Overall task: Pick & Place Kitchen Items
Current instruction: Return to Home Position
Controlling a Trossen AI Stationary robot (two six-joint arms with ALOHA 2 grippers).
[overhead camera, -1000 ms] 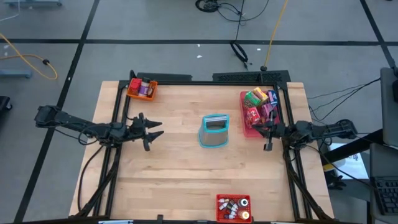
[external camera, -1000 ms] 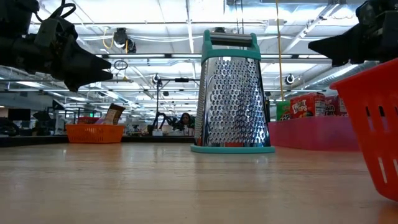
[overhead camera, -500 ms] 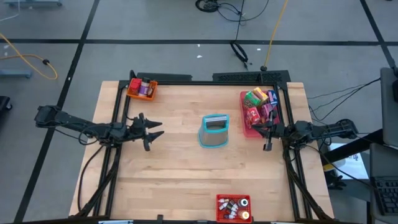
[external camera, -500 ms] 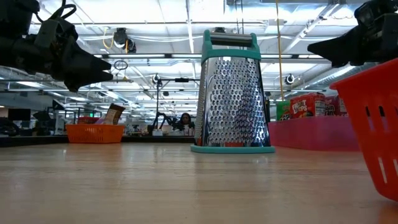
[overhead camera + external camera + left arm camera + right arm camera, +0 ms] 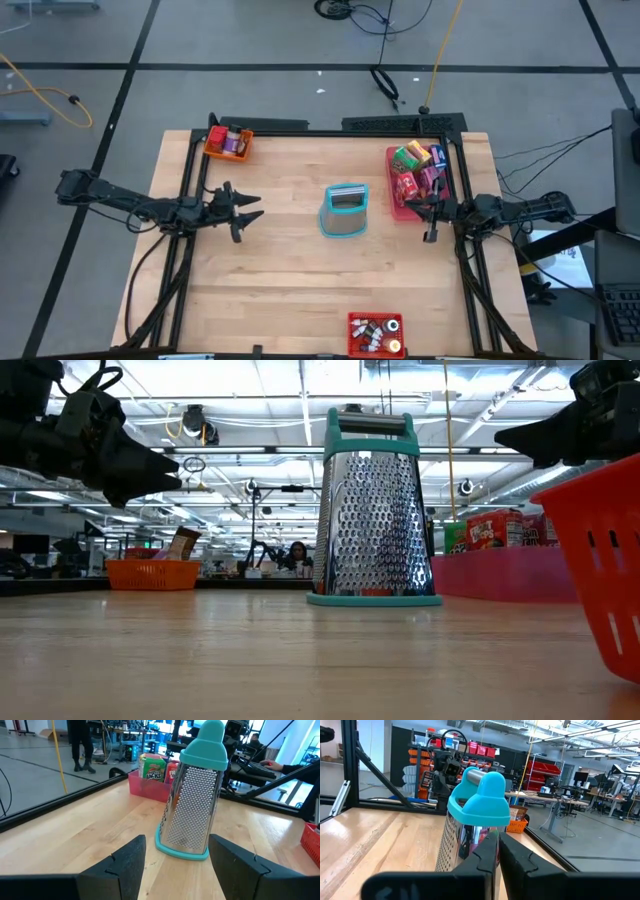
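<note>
- The left gripper (image 5: 251, 209) hangs above the bench (image 5: 280, 290) at 9 o'clock. Its fingers (image 5: 131, 865) are spread wide with nothing between them, and they point at the box grater (image 5: 345, 210).
- The right gripper (image 5: 426, 208) hangs at 3 o'clock, just beside the near end of the pink bin (image 5: 397, 212). Its fingers (image 5: 487, 855) are pressed together and hold nothing.
- The cereal boxes (image 5: 416, 166) sit packed in the pink bin at 2 o'clock, with green, red and pink faces showing.
- Small bottles (image 5: 372, 334) lie in the red bin (image 5: 352, 322) at 6 o'clock.
- A few packets (image 5: 232, 141) fill the orange bin (image 5: 212, 150) at 11 o'clock.
- The box grater stands upright in the middle of the bench, well apart from all three bins and touching neither gripper.
- Judged step: the sorting looks finished, because every small item rests in a bin. Both arms are holding still.
- Next move, as I judge it: each arm folds back toward its own side.
  - The right gripper should lift clear of the pink bin's wall before swinging, so it does not nudge the boxes.
  - The left gripper has open bench around it and only needs to keep away from the grater.
</note>
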